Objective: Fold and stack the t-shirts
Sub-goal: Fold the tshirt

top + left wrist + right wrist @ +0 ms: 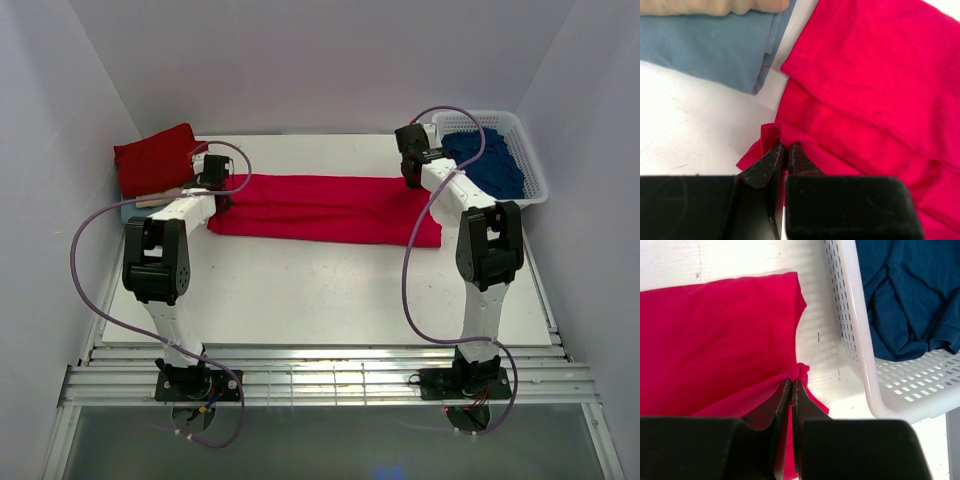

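Four shirts lie on the surface [320,290]: one crimson shirt [330,208] folded into a long band, and a stack of three at the left, a dark red shirt [155,155] over a cream shirt [705,6] over a pale blue shirt [710,45]. One white basket [852,330] holds navy cloth [490,160]. The left jaws are pinched on the band's left corner, and the right jaws on its right corner beside the basket.
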